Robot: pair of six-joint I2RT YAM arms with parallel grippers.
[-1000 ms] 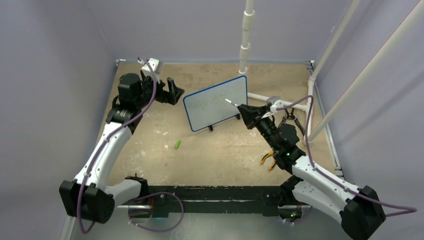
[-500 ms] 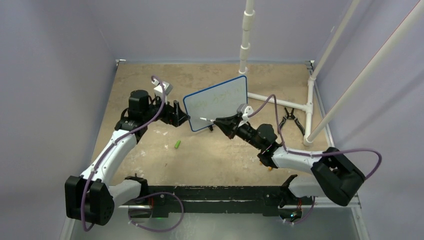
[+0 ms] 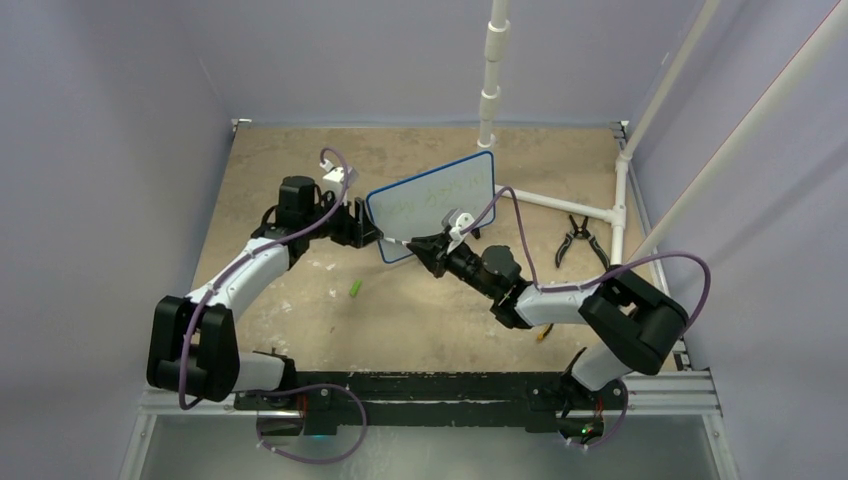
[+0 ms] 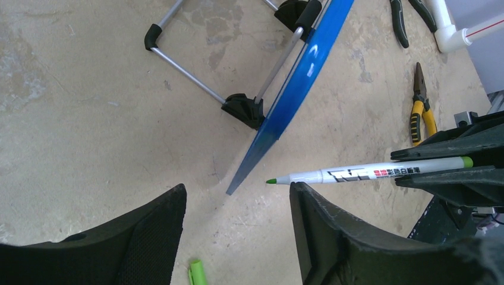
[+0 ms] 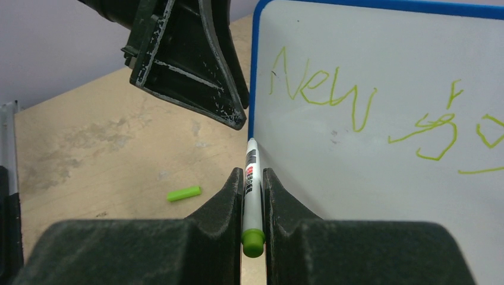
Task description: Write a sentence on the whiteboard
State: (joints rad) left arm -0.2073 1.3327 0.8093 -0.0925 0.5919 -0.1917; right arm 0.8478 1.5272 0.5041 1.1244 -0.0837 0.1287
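While the right gripper (image 5: 252, 175) pinches a green-tipped white marker (image 5: 252, 190) tight between its fingers, the whiteboard (image 3: 432, 205) stands propped on its wire stand and black feet near the middle of the desk (image 3: 300, 160), leaning back. The marker's tip sits just beside the board's lower left corner; whether it touches the surface cannot be told. The sentence (image 5: 321, 89), in thin green handwriting, begins "New" at the upper left of the white face and runs to the right. The left gripper (image 4: 238, 196) hangs just off the board's left edge, jaws spread wide and holding nothing. A green marker cap (image 3: 355, 288) lies on the desk near the left arm, and yellow-handled pliers (image 4: 421, 110) lie by the right arm.
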